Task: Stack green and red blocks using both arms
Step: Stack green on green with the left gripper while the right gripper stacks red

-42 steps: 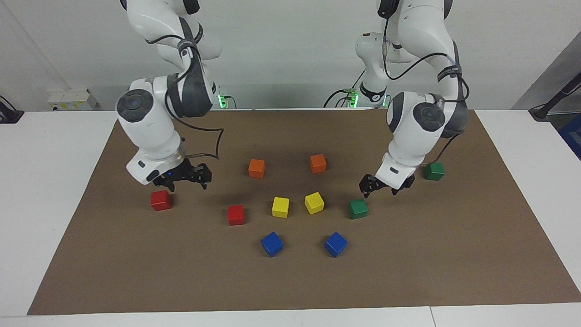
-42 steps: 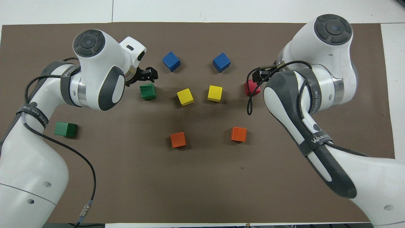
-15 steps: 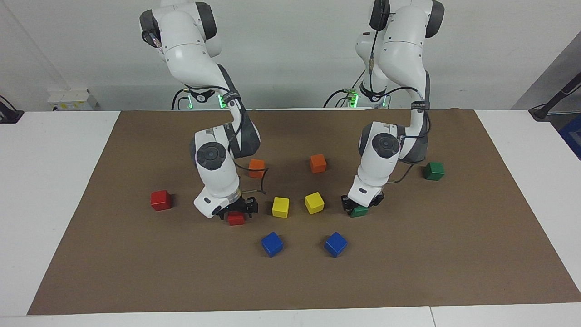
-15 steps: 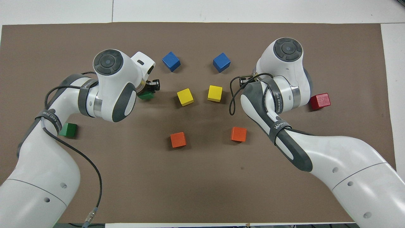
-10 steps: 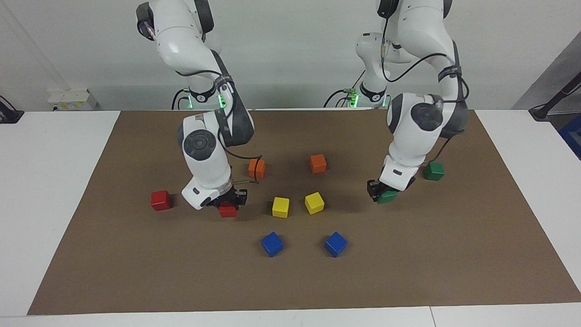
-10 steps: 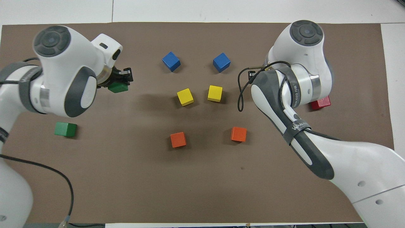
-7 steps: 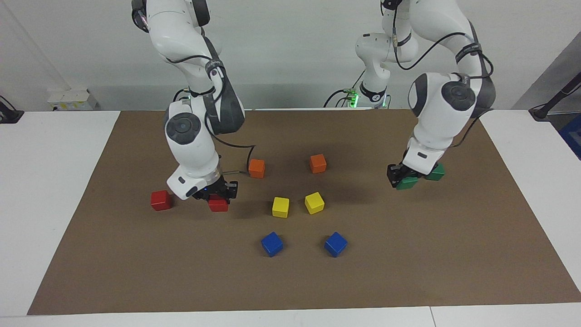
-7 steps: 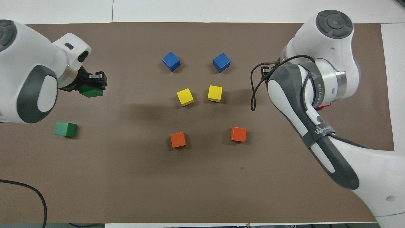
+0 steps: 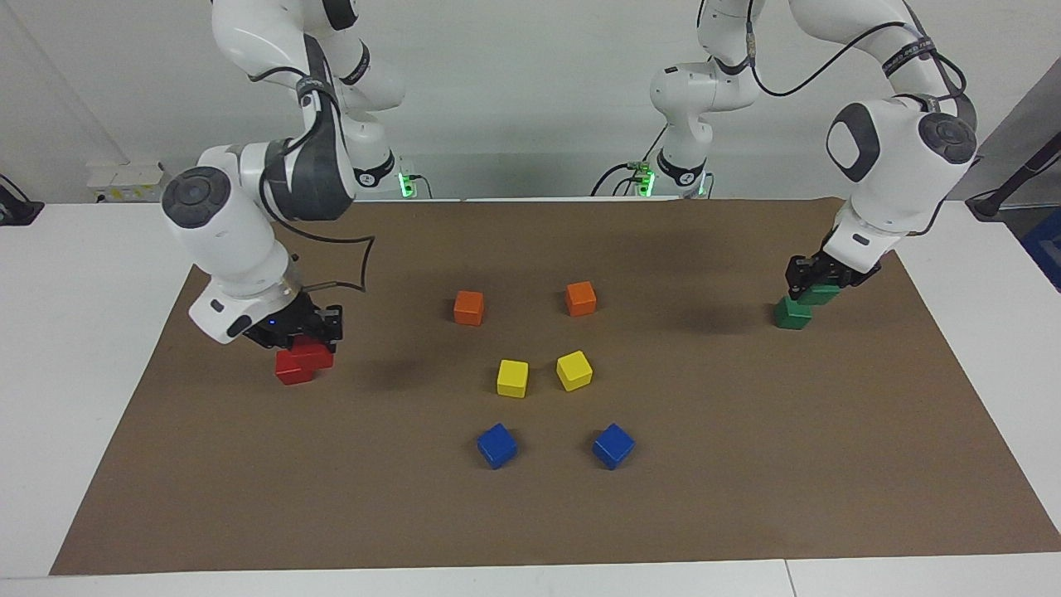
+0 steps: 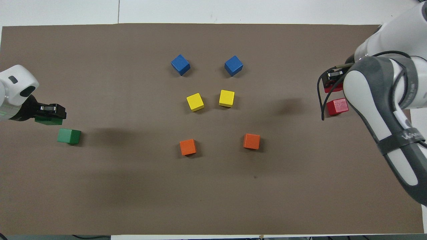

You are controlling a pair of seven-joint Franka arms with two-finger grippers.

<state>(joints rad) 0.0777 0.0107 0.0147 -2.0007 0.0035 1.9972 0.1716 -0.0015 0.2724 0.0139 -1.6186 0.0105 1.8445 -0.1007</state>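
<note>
1. Facing view – a red block (image 9: 313, 351) is pinched by the right gripper (image 9: 308, 336) over the resting red block (image 9: 292, 367); edges should be squared before it's lowered.
2. Overhead view – a green block (image 10: 47, 120) is clamped by the left gripper (image 10: 51, 111), just off the resting green block (image 10: 69, 136); centring is needed first.

The held red block (image 10: 333, 88) is mostly hidden under the right gripper (image 10: 333, 80) from overhead. The frame edge cuts off both arms there.
</note>
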